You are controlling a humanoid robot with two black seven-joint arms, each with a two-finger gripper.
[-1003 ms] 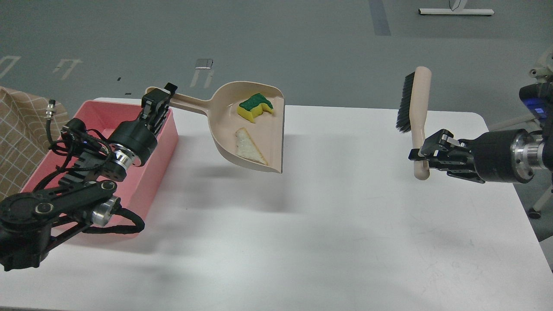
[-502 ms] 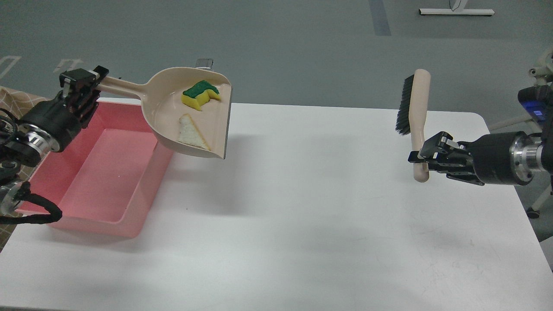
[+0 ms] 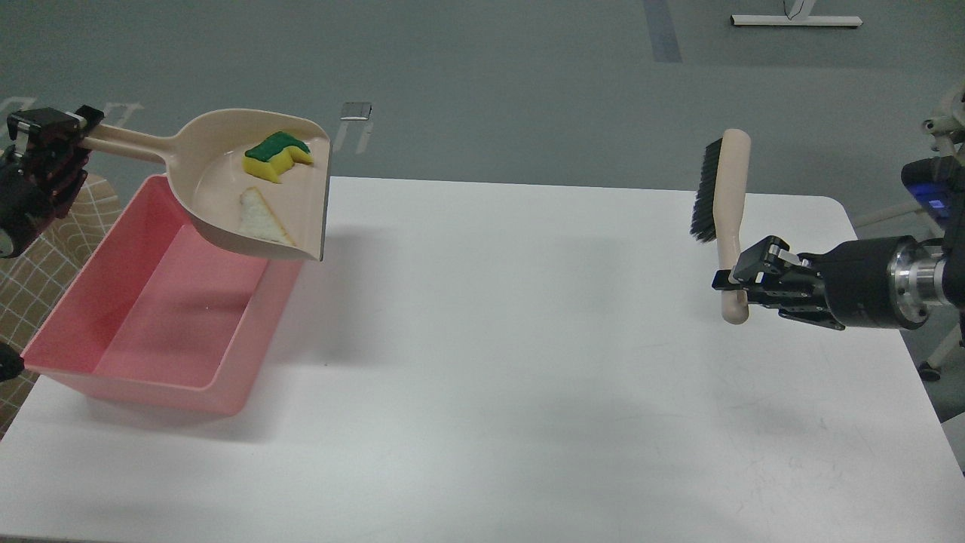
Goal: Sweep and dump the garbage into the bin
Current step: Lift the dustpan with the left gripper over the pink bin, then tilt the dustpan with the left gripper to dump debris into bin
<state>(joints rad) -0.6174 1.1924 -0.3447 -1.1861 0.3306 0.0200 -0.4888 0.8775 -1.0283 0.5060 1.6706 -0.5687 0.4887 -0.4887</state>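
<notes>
My left gripper (image 3: 71, 128) is shut on the handle of the beige dustpan (image 3: 219, 200) and holds it in the air over the far right corner of the pink bin (image 3: 83, 317). In the pan lie the garbage pieces: a yellow spongy chunk with a green top (image 3: 276, 155) and a whitish triangular bread slice (image 3: 260, 220). The bin's inside looks bare. My right gripper (image 3: 742, 279) is shut on the lower handle of the beige brush (image 3: 725, 196), held upright above the table's right side, black bristles facing left.
The white table (image 3: 513, 362) carries the bin at its left end. A checked beige cloth (image 3: 30, 249) lies off the table's left edge. Grey floor lies beyond the far edge.
My left arm has carried the dustpan with both scraps leftward and slightly up, from over the table to above the bin's far corner. The right arm with the brush has barely moved.
</notes>
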